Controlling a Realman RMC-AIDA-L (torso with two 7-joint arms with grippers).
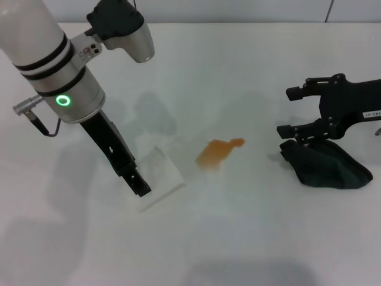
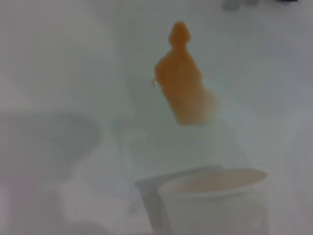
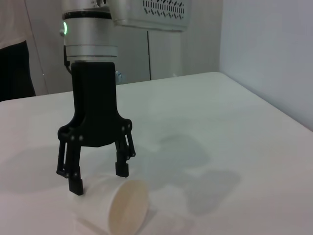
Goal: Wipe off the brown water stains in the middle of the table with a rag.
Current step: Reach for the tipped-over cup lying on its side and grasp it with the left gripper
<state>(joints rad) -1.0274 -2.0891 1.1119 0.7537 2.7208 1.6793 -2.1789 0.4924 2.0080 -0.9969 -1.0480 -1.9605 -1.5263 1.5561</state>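
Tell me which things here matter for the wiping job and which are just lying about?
For the job:
- stain, mid-table
- rag, under the right pincer

Lying about:
- cup, on its side beneath the open left pincer

The head view looks steeply down from above on the white surface [image 1: 250,238], taking in both arms. The left wrist view sits low and close, facing right over a lying paper cup [image 2: 215,200] toward the brown water stains [image 2: 183,88]. The right wrist view looks low and level leftward across the surface at the left claw [image 3: 98,181]. All three views share the cup.
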